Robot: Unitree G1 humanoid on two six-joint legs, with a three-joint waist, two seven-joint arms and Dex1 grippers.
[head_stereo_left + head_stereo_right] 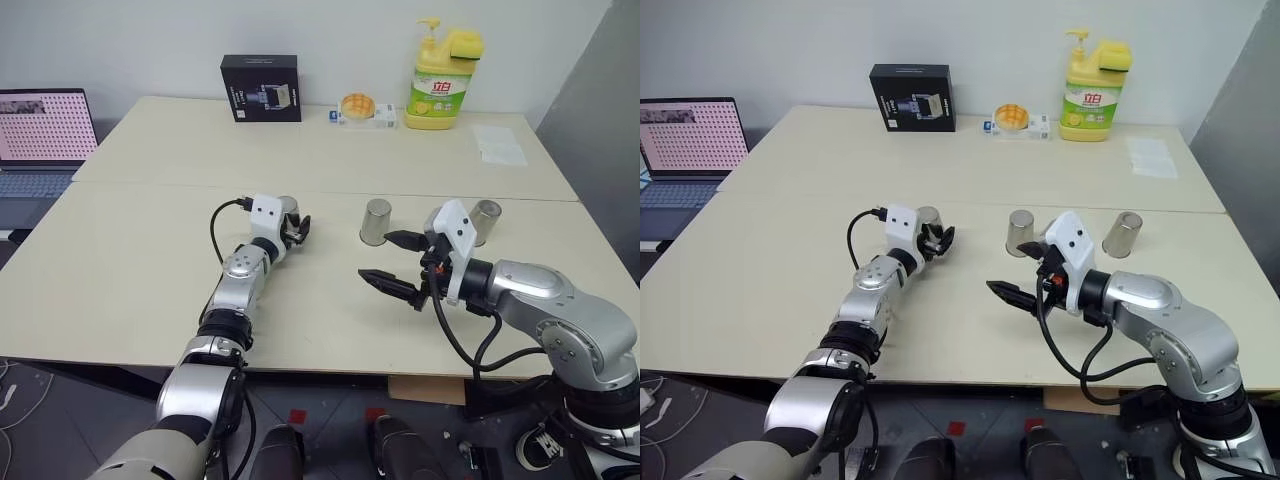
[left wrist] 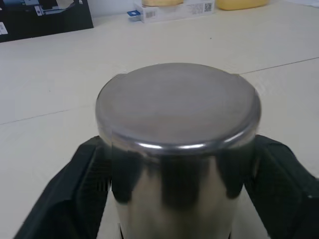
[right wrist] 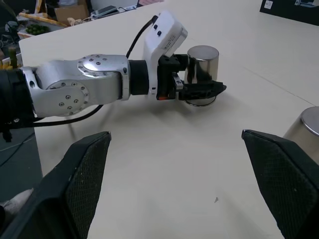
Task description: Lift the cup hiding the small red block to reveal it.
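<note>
1. Left wrist view is basically point-blank on a steel cup (image 2: 177,149), upside down on the table (image 1: 140,250), with the left gripper's fingers (image 2: 65,199) sitting on either side of its wall. They look right up against it, so I'd call that clamped on the cup, or near enough.
2. From the head cameras the left gripper (image 1: 293,230) reaches out level at cup height, which makes sense: you grab a smooth can around the waist so you can pull it straight up.
3. Two more inverted cups stand in the same row: a middle cup (image 1: 376,221) and a far right cup (image 1: 485,222), both untouched.
4. Right gripper (image 1: 392,262) hangs in the air in front of those two with its jaws wide apart, holding nothing. My guess is it's parked out of the way.
5. Small red block: not visible anywhere, so presumably it's under one of the three cups. Can't tell which from here.
6. Dish soap bottle (image 1: 443,78), black box (image 1: 261,88) and a laptop (image 1: 40,140) sit well back, not in play.
</note>
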